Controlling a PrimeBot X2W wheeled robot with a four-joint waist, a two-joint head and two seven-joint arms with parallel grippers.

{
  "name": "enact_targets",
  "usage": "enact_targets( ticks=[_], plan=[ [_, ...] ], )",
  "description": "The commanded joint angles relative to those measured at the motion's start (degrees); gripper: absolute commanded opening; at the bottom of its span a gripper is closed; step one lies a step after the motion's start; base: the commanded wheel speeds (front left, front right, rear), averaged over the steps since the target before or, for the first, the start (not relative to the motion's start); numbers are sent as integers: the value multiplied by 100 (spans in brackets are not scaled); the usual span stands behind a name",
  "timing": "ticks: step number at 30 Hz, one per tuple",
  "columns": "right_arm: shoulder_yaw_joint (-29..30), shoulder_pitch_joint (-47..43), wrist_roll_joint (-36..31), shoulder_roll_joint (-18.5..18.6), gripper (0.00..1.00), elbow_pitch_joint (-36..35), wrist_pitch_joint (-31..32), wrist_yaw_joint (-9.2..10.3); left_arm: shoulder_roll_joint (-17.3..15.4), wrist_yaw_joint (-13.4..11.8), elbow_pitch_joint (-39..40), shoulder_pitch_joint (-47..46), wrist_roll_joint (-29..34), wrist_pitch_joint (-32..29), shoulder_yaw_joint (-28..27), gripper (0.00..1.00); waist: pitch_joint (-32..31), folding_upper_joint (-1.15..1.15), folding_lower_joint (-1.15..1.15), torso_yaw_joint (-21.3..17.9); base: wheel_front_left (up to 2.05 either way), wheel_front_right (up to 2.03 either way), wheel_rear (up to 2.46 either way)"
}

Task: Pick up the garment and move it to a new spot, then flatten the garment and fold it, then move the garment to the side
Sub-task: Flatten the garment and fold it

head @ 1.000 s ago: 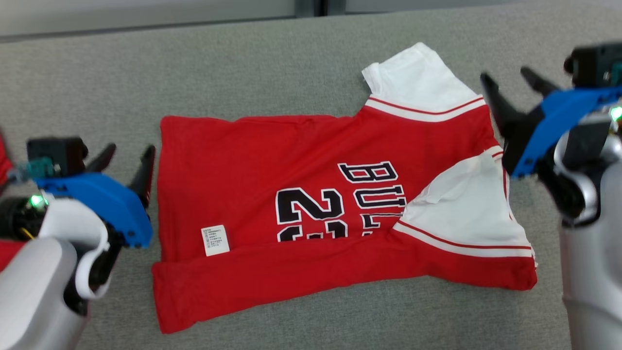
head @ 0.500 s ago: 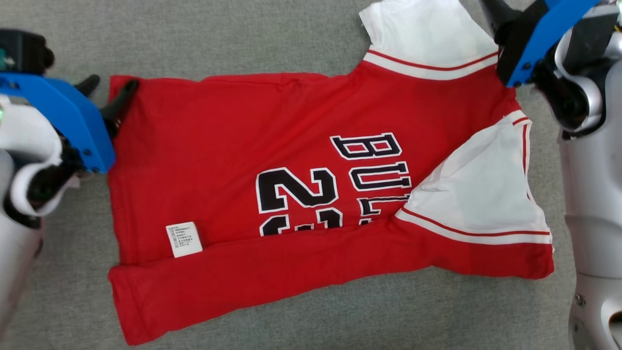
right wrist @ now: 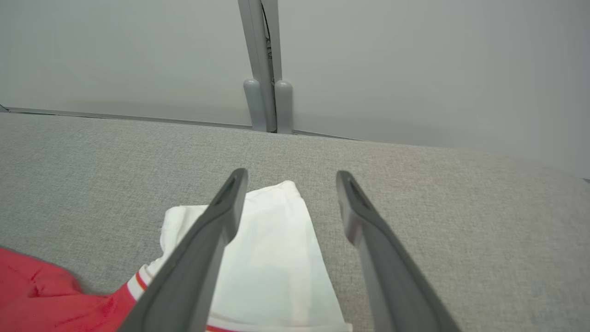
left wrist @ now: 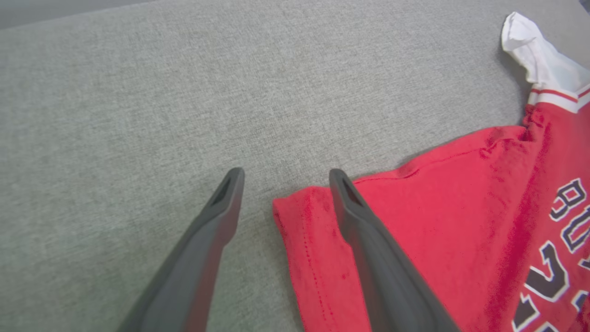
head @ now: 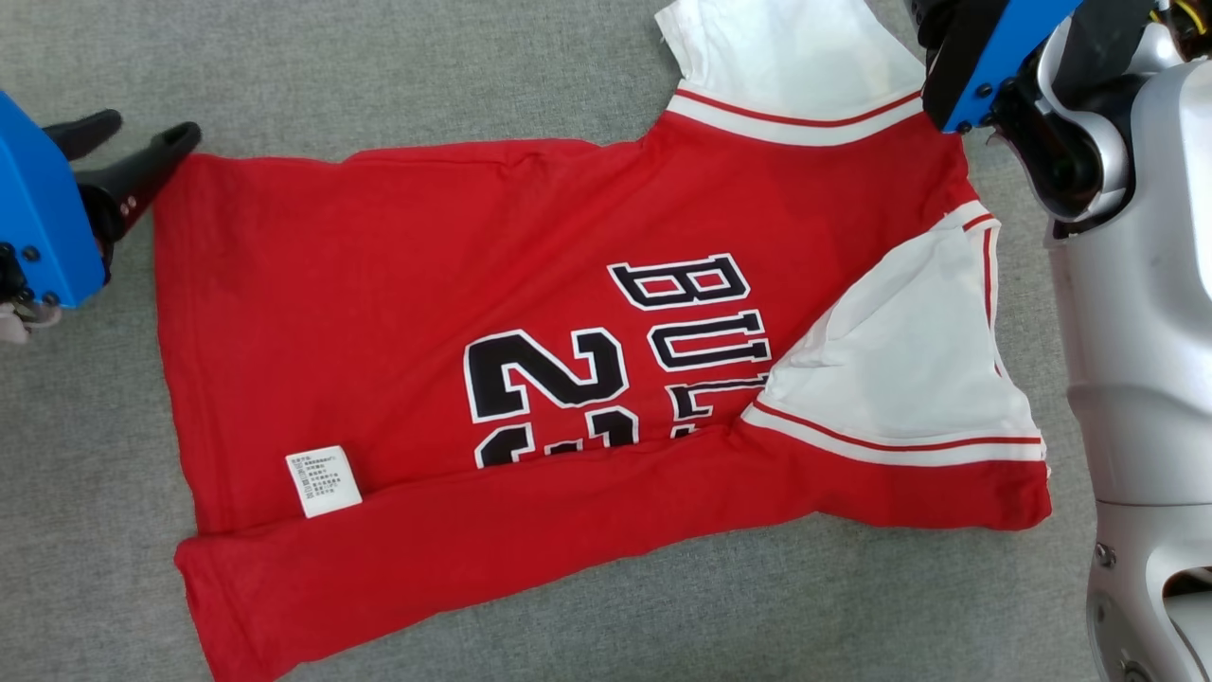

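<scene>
Garment [head: 426, 265] lies part-folded (left hand [left wrist: 286, 174] spread at its corner).

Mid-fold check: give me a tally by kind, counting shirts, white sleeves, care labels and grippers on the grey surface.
Red jersey shirt: 1
White sleeves: 2
Care label: 1
Open grippers: 2, left gripper and right gripper
Total: 6

**CAMERA POSITIONS**

Head camera: close, looking steeply down on the red fabric jersey with white sleeves [head: 530, 313] and the grey woven surface [head: 379, 76]. Left wrist camera: low, near the hem corner [left wrist: 295, 212]. Right wrist camera: low over the far white sleeve [right wrist: 272, 258], facing a pale grey wall [right wrist: 415, 69]. Jersey common to all three.
</scene>
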State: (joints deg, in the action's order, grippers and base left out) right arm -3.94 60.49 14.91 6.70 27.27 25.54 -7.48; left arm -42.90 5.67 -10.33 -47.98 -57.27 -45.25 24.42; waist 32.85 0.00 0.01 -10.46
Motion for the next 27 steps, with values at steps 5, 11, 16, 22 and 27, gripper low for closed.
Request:
enact_targets(
  ticks=[5,11,16,22,27],
  plan=[
    [-45,-5,55,58,100,236,-148,-3,-139,-32,301,265,-14,-156,67,100,-119,0,-1,56,0,0,0],
    [-104,94,142,12,100,301,-190,-3,-268,-205,399,534,83,-144,121,100,-53,0,-1,-4,0,0,0],
    [-112,151,225,54,100,330,-264,-3,-280,-425,267,504,342,-78,173,100,60,0,-1,-113,0,0,0],
    [-161,179,369,47,100,367,-256,-3,-295,-549,203,452,434,-290,286,38,166,0,-1,-156,0,0,0],
    [-53,222,329,98,100,509,-187,-3,-170,-468,381,438,419,-325,414,0,257,0,-1,-32,0,0,0]
  ],
)
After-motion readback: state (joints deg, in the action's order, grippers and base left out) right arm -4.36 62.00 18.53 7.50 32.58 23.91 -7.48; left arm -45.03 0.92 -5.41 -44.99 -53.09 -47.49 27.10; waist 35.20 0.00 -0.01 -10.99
